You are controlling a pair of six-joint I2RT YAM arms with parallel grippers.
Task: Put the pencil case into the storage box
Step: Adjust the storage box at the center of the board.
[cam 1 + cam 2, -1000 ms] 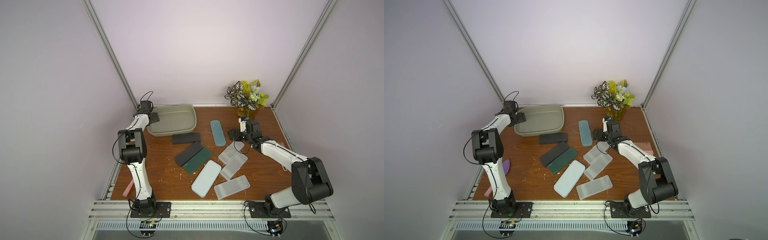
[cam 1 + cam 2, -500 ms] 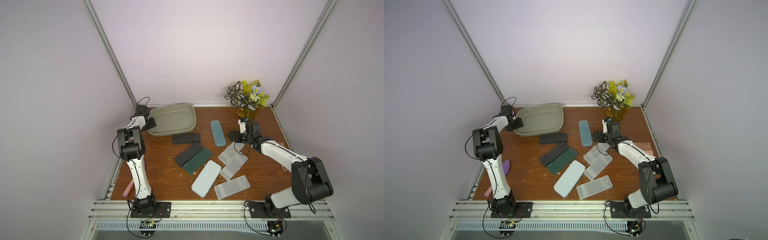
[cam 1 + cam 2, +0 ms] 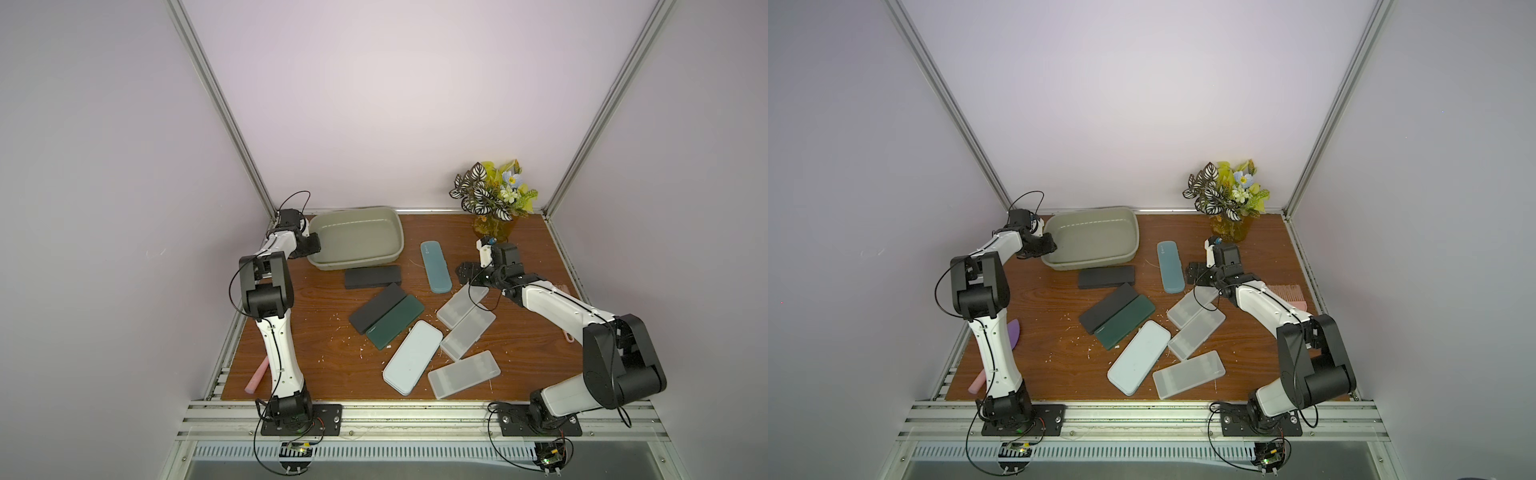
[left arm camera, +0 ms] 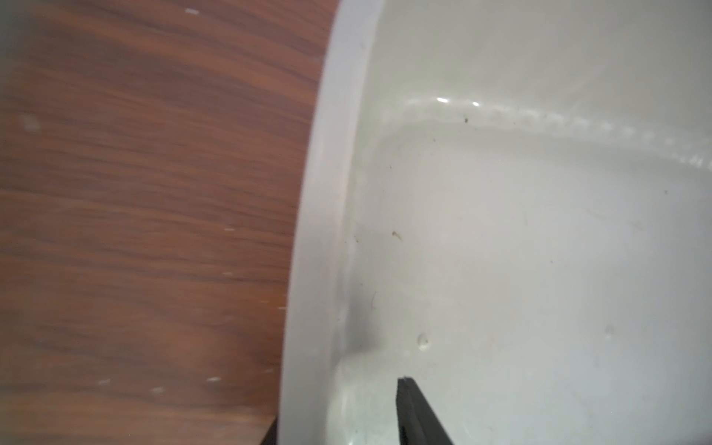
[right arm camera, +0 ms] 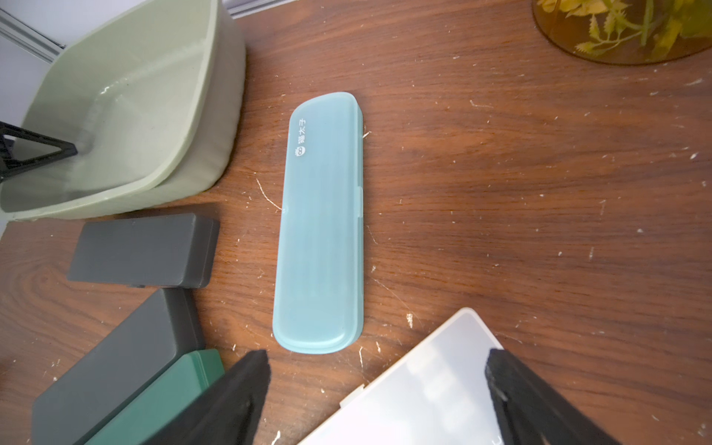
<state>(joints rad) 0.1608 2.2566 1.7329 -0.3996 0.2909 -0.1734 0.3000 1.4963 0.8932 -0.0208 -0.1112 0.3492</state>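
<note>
The storage box (image 3: 358, 261) lies lengthwise left-to-right, left hand (image 3: 312, 246) straddling its rim, grip unclear; right hand (image 3: 462, 274) gapes.

Twin high overviews sharing table (image 3: 316, 353), wrist close-ups

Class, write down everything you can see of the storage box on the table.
The storage box is a shallow grey-green tub, plastic by its look, rectangular with rounded corners and a rolled rim. It stands open side up and empty at the far left corner of the table. The left end effector straddles one short wall, one finger inside, the other outside; whether it grips is unclear. A dark grey case lies just beside its near long wall.
</note>
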